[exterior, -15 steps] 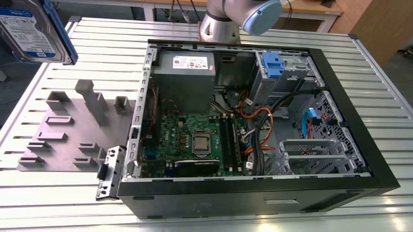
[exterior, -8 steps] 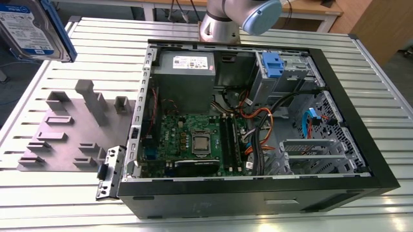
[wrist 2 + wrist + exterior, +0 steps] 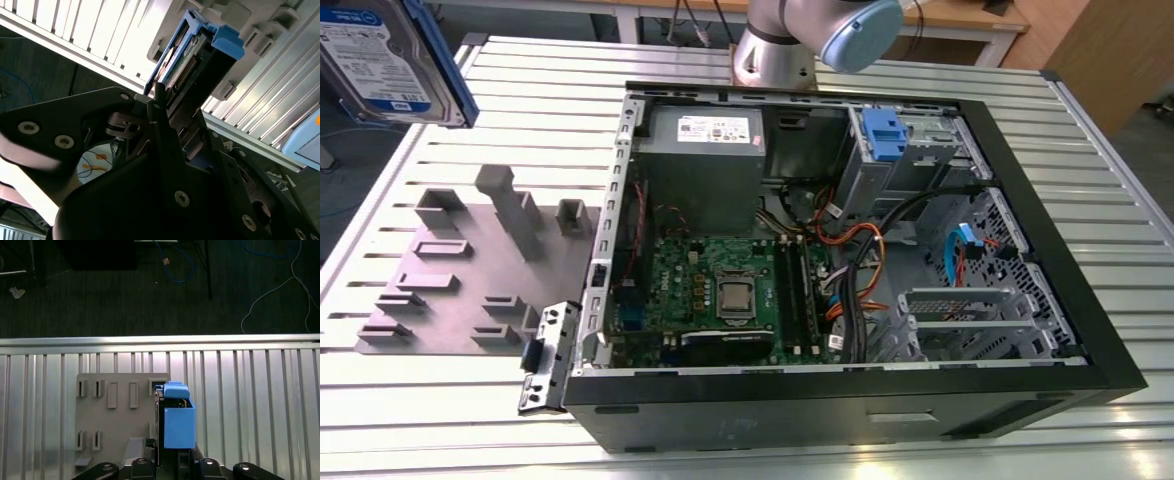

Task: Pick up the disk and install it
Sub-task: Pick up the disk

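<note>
Hand (image 3: pixel 175 112) pinching disk (image 3: pixel 192 65), fingers (image 3: pixel 159 102) pressed against it from either side. In first wrist view, disk (image 3: pixel 177 425) seen edge-on, blue side toward camera, over grey fixture plate (image 3: pixel 115 415). In exterior view, disk (image 3: pixel 387 60) hangs in air at 10 o'clock from open computer case (image 3: pixel 1067 300), above slatted bench (image 3: pixel 1107 200). Blue latch (image 3: pixel 881 135) at 1 o'clock inside case. Arm (image 3: pixel 787 40) at 12 o'clock behind case.

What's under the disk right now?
In the first wrist view, grey slotted fixture plate and slatted metal table lie below the disk. The patch straight beneath it is hidden.
</note>
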